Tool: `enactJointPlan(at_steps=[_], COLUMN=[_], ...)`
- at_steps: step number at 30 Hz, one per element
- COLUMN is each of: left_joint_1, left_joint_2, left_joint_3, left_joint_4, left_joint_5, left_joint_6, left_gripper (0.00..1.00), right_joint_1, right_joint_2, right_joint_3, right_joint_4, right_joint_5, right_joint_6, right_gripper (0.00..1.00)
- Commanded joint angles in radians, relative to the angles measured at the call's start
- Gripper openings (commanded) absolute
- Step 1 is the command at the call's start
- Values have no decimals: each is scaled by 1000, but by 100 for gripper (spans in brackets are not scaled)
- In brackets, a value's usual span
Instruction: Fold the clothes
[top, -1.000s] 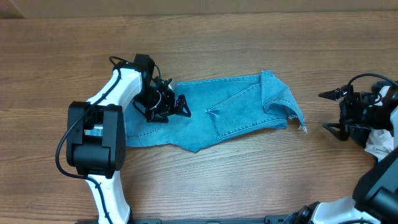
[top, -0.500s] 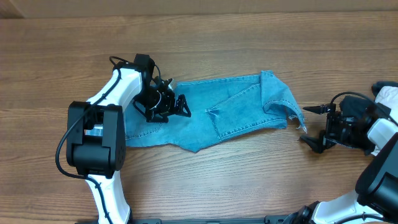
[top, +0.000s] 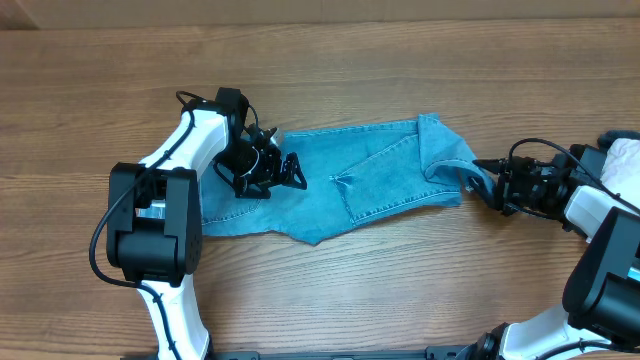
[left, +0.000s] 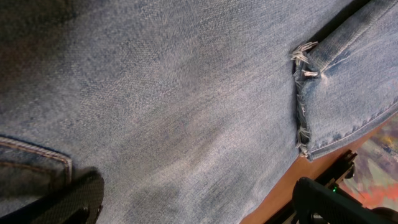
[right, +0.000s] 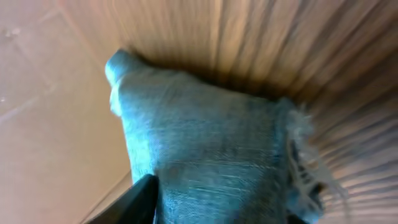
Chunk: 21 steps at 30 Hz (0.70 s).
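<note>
The light blue jeans (top: 370, 175) lay flat across the middle of the worktop (top: 400, 60), running from the left arm toward the right edge, with one leg end doubled over at the right.

From overhead, the left pincer (top: 288, 172) sat over the left part of the denim and the right pincer (top: 487, 180) met the jeans' right end. The left wrist view showed the cloth closely: a stitched pocket seam (left: 37, 149) at the lower left and a frayed hem (left: 303, 106) on a folded leg edge, with bare wood beyond it. That pincer's jaws stood wide apart, holding nothing. The right wrist view was blurred, but it showed denim filling the space between the jaws, its ragged threads (right: 298, 155) by one finger. Whether the right pincer actually gripped the cloth could not be told.

The left arm rose from the near left edge, reached toward the far side and bent at the wrist, pointing its pincer to the right. The right arm stretched low from the near right corner, with its pincer aimed left at the hem.
</note>
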Motion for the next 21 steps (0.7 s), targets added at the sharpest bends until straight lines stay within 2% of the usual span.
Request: enactJointPlan(at_steps=[1,2,5,9,12,15,18,21], left_joint_1=[3,3,3,3,3,3,2,2], left_joint_2=[20,20,20,20,20,20,20,20], left_joint_3=[-3,-3,-3,-3,-3,-3,-3,-3], left_joint_4=[-3,-2,0,-2,-1,0,9,5], left_joint_5=[-18,-18,-18,-18,-18,-17,-17,-17], left_joint_6=[8,8,8,8,8,8,3,3], left_gripper=[100,100,100,100,100,100,100,100], right_joint_1=[-1,-1,-1,0,2,32,116,230], right_joint_2=[1,1,1,0,-5,-45,-96,-111], right_joint_3=[1,1,13,116,267,405,465,465], right_joint_4=[13,25,79,2,-172,-358,-473,-535], right_joint_5=[139,146,158,182,201,328,353,375], right_joint_6=[-67,-83,-140,-241,-375,-507,-657,-718], right_gripper=[38,36,23,4,4,4,4,4])
